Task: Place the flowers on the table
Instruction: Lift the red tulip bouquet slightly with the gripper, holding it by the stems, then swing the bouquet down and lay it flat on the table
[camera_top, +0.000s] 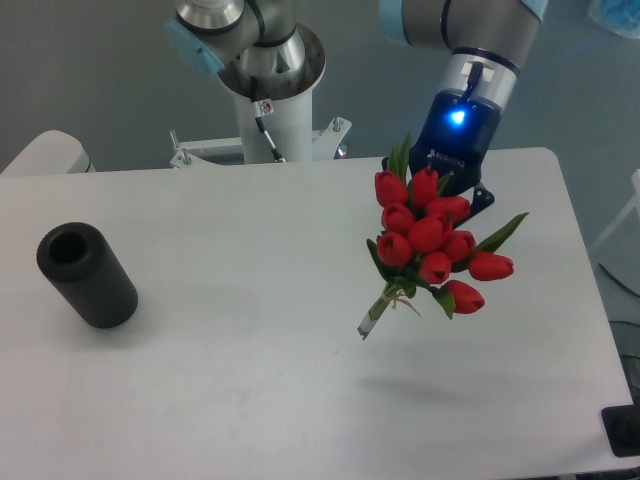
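I see the gripper (452, 205) carrying the bunch of red tulips (432, 243) in the air above the white table (250, 380), well to the right of the black cylinder (86, 275), its fingers hidden behind the blooms, so I cannot tell their spread.
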